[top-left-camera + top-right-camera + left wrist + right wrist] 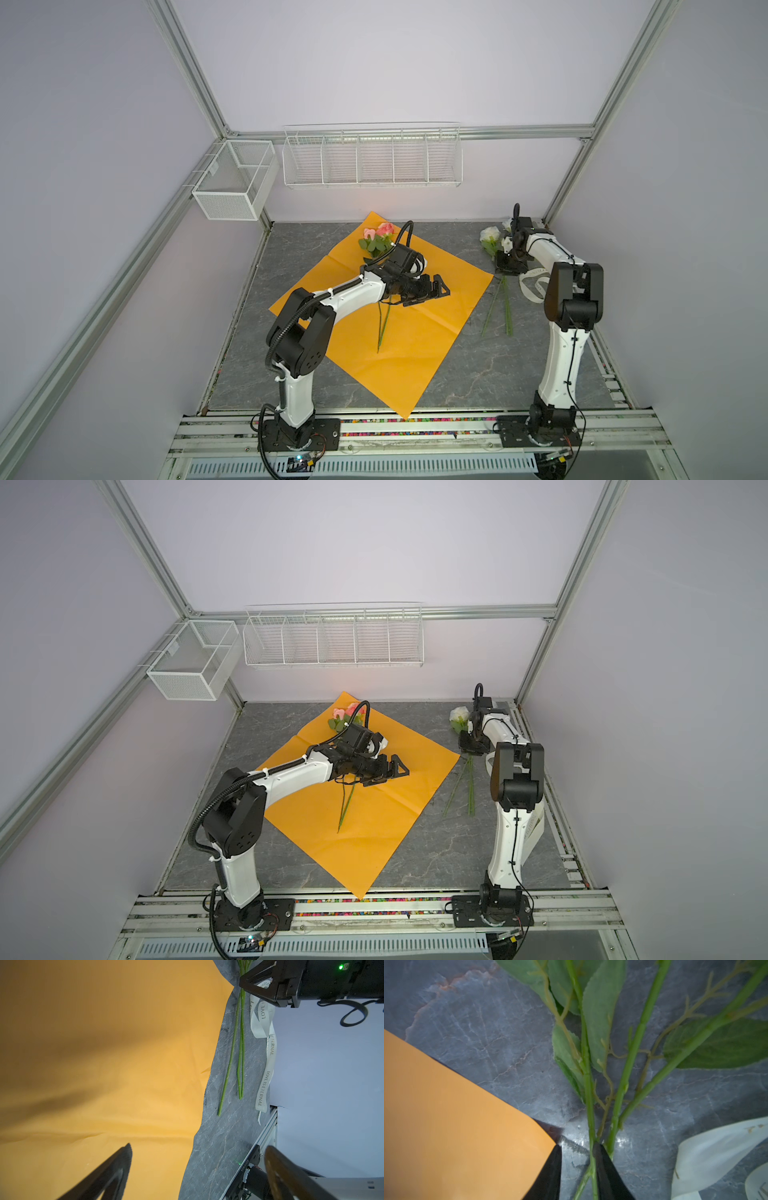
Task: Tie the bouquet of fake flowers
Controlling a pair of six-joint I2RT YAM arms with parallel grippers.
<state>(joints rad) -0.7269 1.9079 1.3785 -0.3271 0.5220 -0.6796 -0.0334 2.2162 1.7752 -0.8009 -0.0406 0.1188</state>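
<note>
Early days on this one, honestly. The bunch isn't even gathered, let alone tied.

Two pink fake roses on thin green stems [380, 233] lie on the big orange paper sheet [415, 361], heads toward the back wall. The other pale fake roses on long green leafy stems [489, 237] are off the paper, on the grey marble-look desk [478, 374] just beside the sheet's right corner. I count three stems there in the right wrist view.

The black right gripper [577, 1153] is down at those stems with its jaws narrowed. There's a visible gap, though: one stem runs between the fingertips and only touches one of them, so it's straddling rather than pinching. The black left gripper [428, 293] hovers over the paper near the pink pair, spread wide with nothing in it.

The cream ribbon printed "LOVE IS ETERNAL" [268, 1059] lies loose on the desk near the pale stems, not around anything.

So my read of what's left is pretty much everything. The pale roses need to join the pink ones, the stems need lining up, and then the ribbon goes round and gets knotted.
</note>
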